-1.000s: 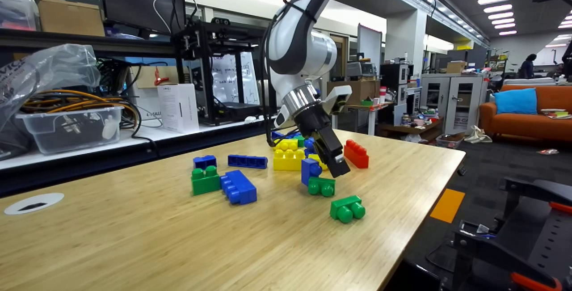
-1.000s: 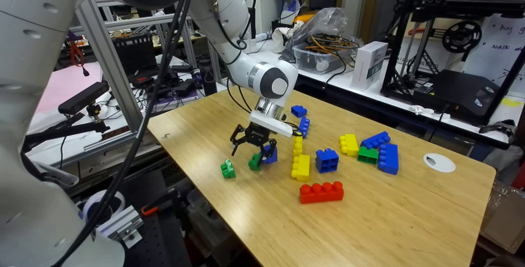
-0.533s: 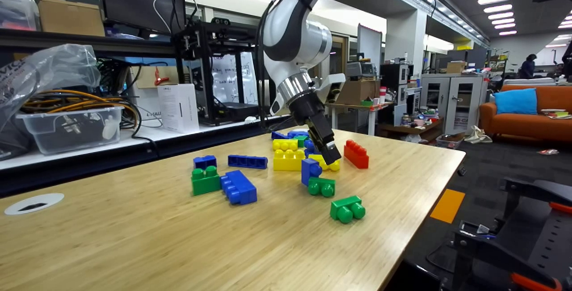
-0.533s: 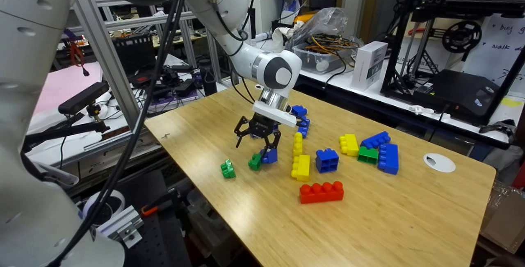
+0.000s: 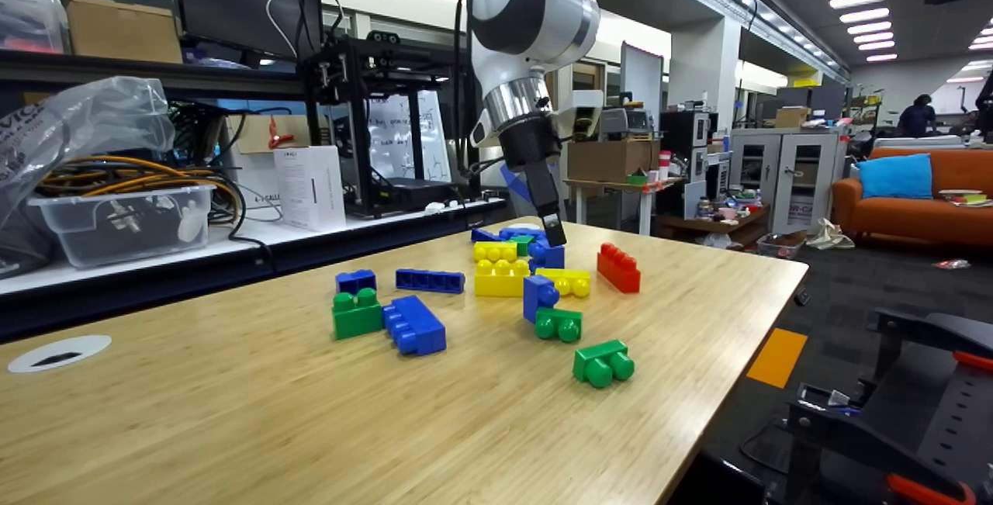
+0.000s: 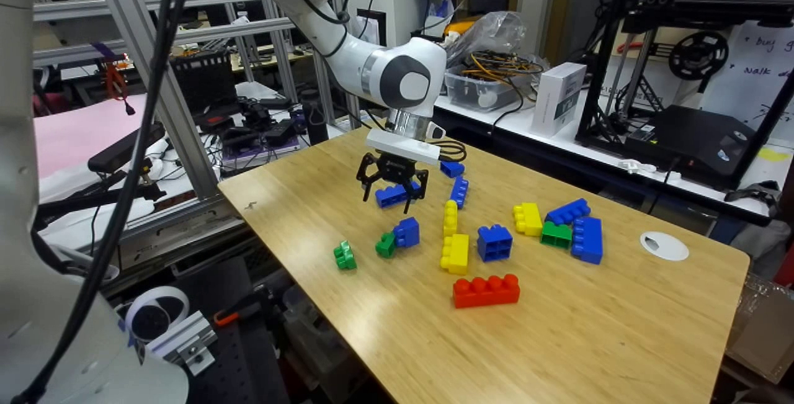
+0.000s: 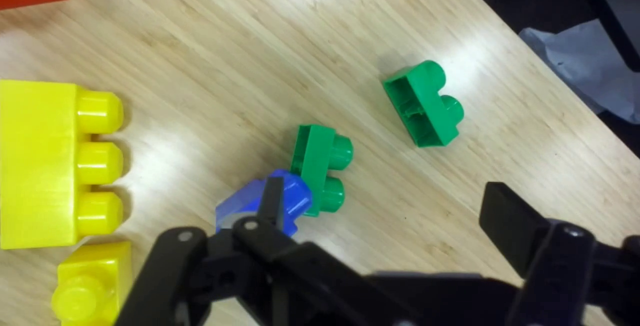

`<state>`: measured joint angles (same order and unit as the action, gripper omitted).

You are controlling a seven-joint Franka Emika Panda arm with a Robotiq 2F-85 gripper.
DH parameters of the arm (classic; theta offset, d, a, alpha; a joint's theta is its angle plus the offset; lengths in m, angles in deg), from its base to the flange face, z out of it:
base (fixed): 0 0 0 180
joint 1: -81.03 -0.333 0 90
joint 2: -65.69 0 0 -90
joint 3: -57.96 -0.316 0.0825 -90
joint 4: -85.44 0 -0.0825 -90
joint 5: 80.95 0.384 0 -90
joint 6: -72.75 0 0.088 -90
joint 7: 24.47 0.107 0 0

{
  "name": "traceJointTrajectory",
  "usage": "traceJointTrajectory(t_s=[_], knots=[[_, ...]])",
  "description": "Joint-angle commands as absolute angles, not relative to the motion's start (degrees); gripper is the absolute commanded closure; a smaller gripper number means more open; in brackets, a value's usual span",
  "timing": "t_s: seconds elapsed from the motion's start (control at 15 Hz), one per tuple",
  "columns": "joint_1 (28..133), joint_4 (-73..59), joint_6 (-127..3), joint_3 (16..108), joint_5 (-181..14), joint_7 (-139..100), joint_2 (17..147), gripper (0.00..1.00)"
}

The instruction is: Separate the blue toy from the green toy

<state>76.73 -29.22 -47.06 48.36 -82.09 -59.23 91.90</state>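
Wrist view showed my gripper [image 7: 383, 196] empty with jaws apart, the blue toy [image 7: 250, 197] against the near left of the green toy [image 7: 316, 165], so an offset descent risked landing one jaw on the blue toy and shoving the pair along together unparted.

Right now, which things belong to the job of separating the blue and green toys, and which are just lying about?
Belonging to the job:
blue toy, a small studded brick
green toy beside it, likely the one meant
robot's open fingers, holding nothing

Just lying about:
red brick
yellow bricks
other blue bricks
chunky green block
lone small green brick
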Motion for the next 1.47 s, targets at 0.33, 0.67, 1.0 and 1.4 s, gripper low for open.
traceJointTrajectory(t_s=[0.33,0.67,1.0,1.4], knots=[[77.1,-38.1,-56.0,47.8,-82.4,-54.6,85.6,0.0],[77.2,-37.7,-56.0,47.8,-82.4,-54.6,85.9,0.0],[77.2,-37.7,-56.0,47.8,-82.4,-54.6,85.9,0.0],[77.2,-37.7,-56.0,47.8,-82.4,-54.6,85.9,0.0]])
